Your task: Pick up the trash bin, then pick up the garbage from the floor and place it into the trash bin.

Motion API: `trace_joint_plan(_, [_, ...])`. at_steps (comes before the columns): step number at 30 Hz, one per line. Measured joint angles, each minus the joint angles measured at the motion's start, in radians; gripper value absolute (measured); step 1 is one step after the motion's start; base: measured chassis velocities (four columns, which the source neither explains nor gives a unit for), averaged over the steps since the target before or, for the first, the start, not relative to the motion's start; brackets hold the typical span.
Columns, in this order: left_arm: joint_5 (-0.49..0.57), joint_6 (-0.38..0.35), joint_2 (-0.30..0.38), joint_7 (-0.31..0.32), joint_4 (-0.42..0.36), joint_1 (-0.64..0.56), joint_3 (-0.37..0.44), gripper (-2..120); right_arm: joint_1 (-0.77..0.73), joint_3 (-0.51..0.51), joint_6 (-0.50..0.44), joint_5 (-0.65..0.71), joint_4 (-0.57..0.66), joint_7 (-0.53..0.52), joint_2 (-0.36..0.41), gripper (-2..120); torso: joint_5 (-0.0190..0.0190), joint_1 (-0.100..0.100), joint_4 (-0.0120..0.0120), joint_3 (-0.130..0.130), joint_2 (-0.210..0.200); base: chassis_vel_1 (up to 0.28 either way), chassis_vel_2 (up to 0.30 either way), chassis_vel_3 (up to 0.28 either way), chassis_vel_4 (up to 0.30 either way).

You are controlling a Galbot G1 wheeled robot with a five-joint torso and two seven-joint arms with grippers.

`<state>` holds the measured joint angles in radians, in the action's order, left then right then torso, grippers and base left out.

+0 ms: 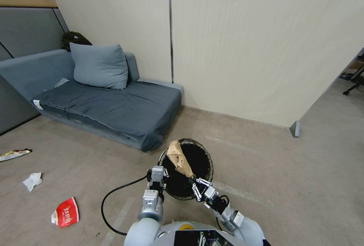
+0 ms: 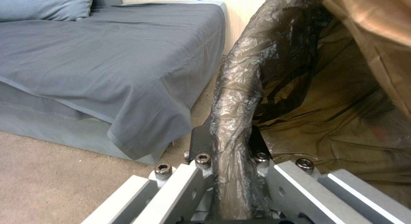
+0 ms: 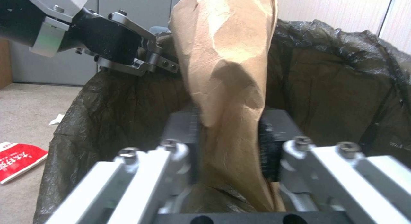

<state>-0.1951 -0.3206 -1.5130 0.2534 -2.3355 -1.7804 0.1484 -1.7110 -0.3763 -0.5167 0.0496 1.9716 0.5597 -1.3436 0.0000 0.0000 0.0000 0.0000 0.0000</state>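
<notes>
The trash bin [image 1: 189, 170] with its dark liner hangs off the floor in front of me, its mouth facing up. My left gripper [image 1: 163, 173] is shut on the liner-wrapped rim [image 2: 233, 121] at the bin's left side. My right gripper [image 1: 192, 179] is opening on a crumpled tan paper piece [image 1: 179, 158] held over the bin's mouth; the paper [image 3: 227, 73] stands up between the fingers with the liner [image 3: 334, 86] behind it. More garbage lies on the floor to the left: a red-and-white wrapper [image 1: 66, 212], a white tissue wad [image 1: 32, 180] and a flat wrapper [image 1: 14, 154].
A grey sofa bed [image 1: 110, 105] with a cushion [image 1: 99, 65] stands close behind the bin on the left. A beige partition wall [image 1: 265, 48] runs behind. A black cable [image 1: 110, 200] loops from my left wrist to my arm, above the carpet. Open carpet lies to the right.
</notes>
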Motion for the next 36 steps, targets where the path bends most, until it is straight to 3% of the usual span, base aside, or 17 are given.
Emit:
trace_joint_plan(4, [0.001, -0.001, -0.001, 0.000, 0.000, 0.000, 0.000, 0, 0.000, 0.000, 0.000, -0.001, 0.002, -0.001, -0.001, 42, 0.0000, 0.000, -0.0001, 0.000, 0.000, 0.000, 0.000, 0.000, 0.000])
trace_joint_plan(11, [0.004, -0.001, -0.003, 0.000, 0.001, 0.002, 0.000, 0, 0.001, 0.002, 0.000, -0.006, 0.004, -0.004, -0.006, 78, 0.0000, 0.000, -0.0001, 0.000, 0.000, 0.000, 0.000, 0.000, 0.000])
trace_joint_plan(15, [0.004, -0.002, -0.003, -0.001, 0.001, 0.001, 0.000, 0, 0.002, 0.002, -0.001, -0.006, 0.004, -0.004, -0.006, 86, 0.0000, 0.000, 0.0000, 0.000, 0.000, 0.000, 0.000, 0.000, 0.000])
trace_joint_plan(18, [0.004, -0.004, -0.004, -0.001, -0.001, 0.001, 0.000, 0, 0.002, 0.002, -0.004, -0.006, 0.006, -0.001, -0.006, 98, 0.0000, 0.000, -0.0001, 0.000, 0.000, 0.000, 0.000, 0.000, 0.000])
trace_joint_plan(36, [0.019, -0.006, -0.007, 0.004, -0.004, 0.002, 0.000, 0, -0.003, -0.007, -0.031, -0.010, 0.064, 0.019, -0.010, 100, 0.0001, 0.000, 0.0000, 0.000, 0.000, 0.000, 0.000, 0.000, 0.000])
